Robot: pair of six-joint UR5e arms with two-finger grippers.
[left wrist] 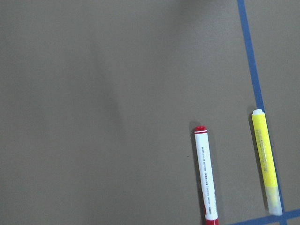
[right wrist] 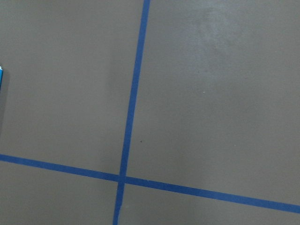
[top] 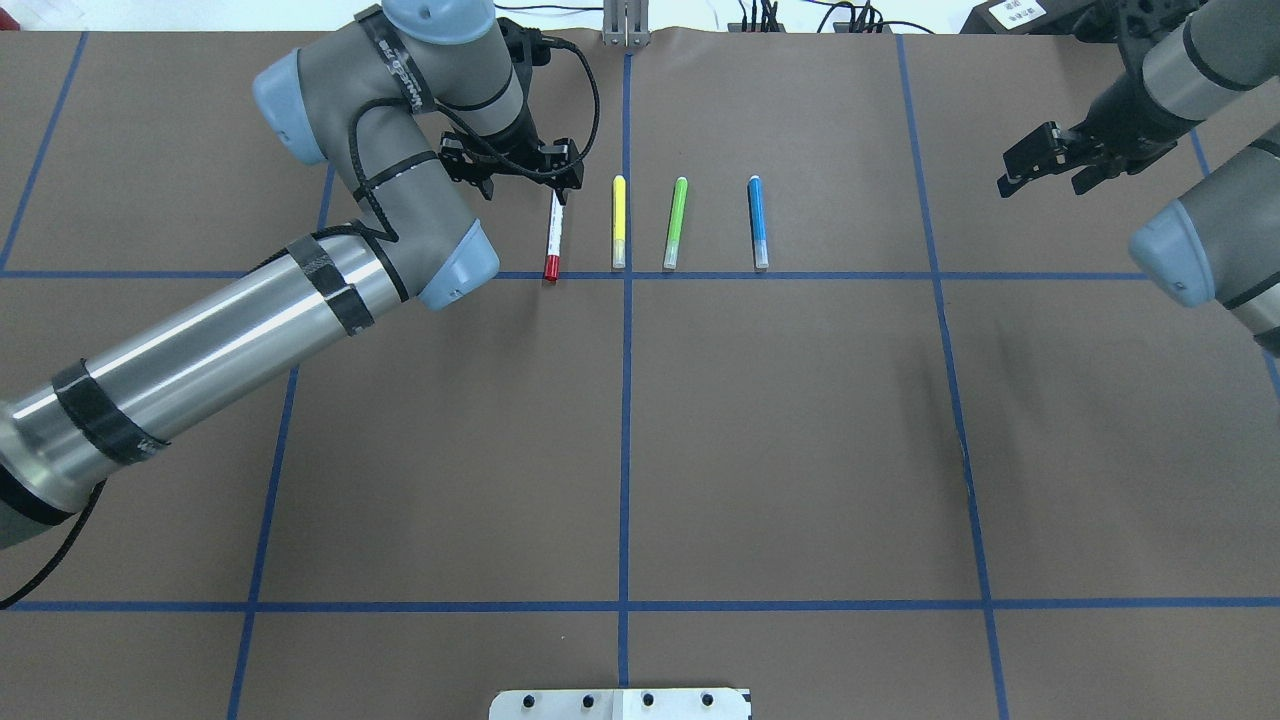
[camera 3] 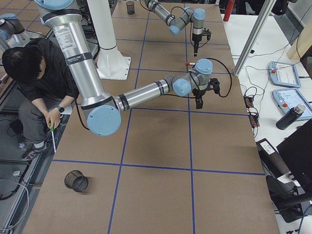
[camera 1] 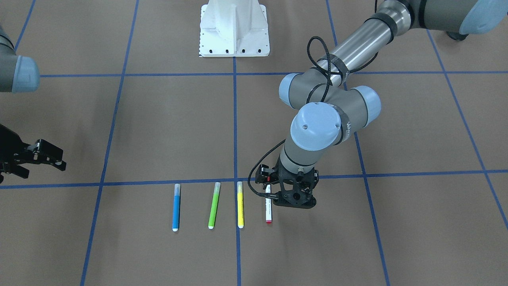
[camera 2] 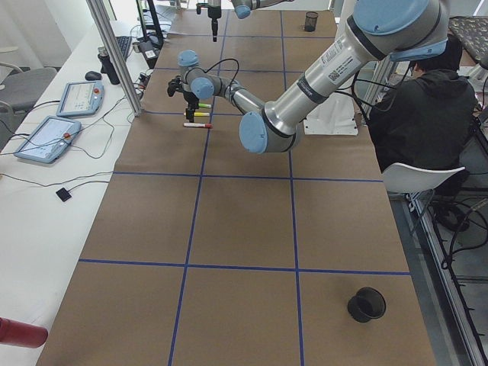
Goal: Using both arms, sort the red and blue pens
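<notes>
The red pen has a white barrel, a red cap and a small red tip end. It lies flat on the table at the robot's left end of a row of four. The left gripper hangs at its far end, fingers spread wide and empty. Next along are a yellow marker and a green marker. Then comes the blue pen, bright blue with a clear cap. The right gripper is well apart from it, its fingers also spread and empty.
</notes>
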